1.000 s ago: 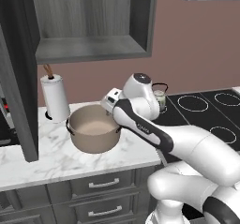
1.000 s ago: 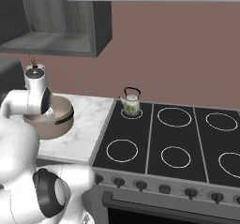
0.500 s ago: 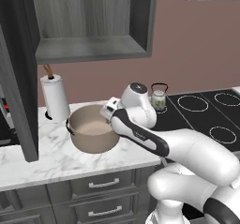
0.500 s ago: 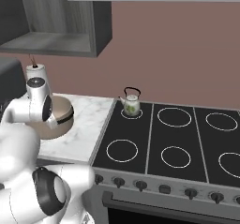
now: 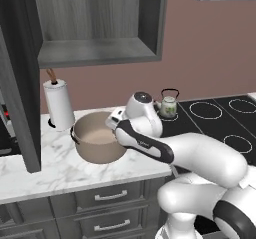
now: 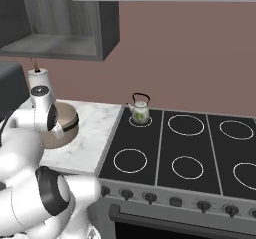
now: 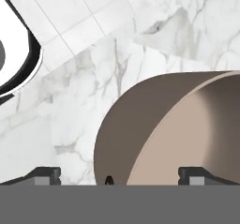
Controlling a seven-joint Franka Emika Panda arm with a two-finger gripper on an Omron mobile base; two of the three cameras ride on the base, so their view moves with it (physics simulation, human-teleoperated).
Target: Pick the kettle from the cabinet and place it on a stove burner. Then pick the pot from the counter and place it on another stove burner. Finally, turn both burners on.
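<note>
Right base view: 1 kettle on cooktop, 1 pot on counter; hand wide open, empty

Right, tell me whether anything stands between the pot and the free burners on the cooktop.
Nothing visible does. The pot sits on the counter left of the cooktop. The kettle occupies the rear left burner; the front left burner nearest the pot is bare.
</note>
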